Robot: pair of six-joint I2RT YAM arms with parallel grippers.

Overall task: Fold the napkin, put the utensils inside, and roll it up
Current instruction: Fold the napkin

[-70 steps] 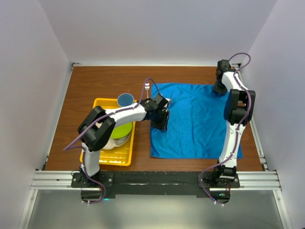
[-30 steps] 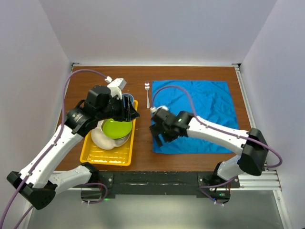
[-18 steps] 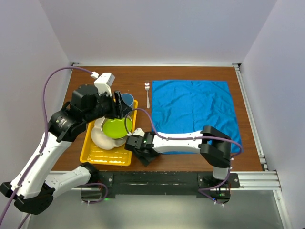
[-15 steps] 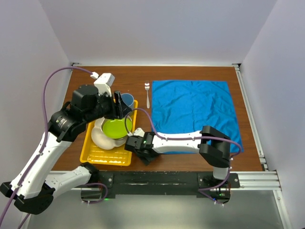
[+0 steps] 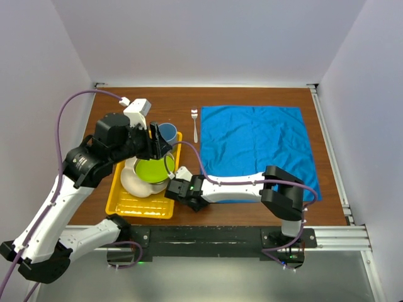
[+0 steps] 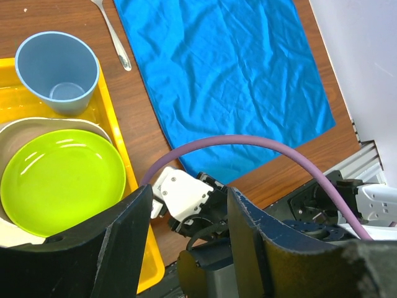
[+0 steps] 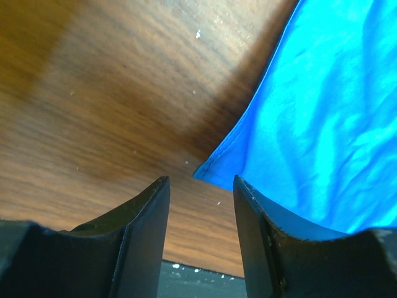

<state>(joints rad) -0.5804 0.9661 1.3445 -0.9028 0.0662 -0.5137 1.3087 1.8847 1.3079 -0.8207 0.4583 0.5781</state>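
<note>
So basically nothing's done yet here. The napkin (image 5: pixel 258 151) is lying spread out flat on the table (image 5: pixel 126 113), with no fold in it at all, just a few wrinkles. The fork (image 5: pixel 195 124) is sitting on the bare wood just beside the napkin's far left corner, not touching it as far as I can tell, and nobody's holding it.

The right gripper (image 7: pixel 200 186) is hanging down low by the napkin's near left corner. Its fingers are spread apart and that corner is poking in right between them, but they aren't pinching it. Looks to me like it's lining up to grab that corner for the first fold.

The left gripper (image 6: pixel 189 192) is hovering up high over the yellow tray (image 5: pixel 126 204), fingers apart too, holding nothing. The cup (image 5: pixel 166 132) and green plate (image 5: pixel 154 170) are just sitting in the tray, not part of this.

So what's left is everything: folding the napkin, getting the fork onto it, and rolling the whole thing up
</note>
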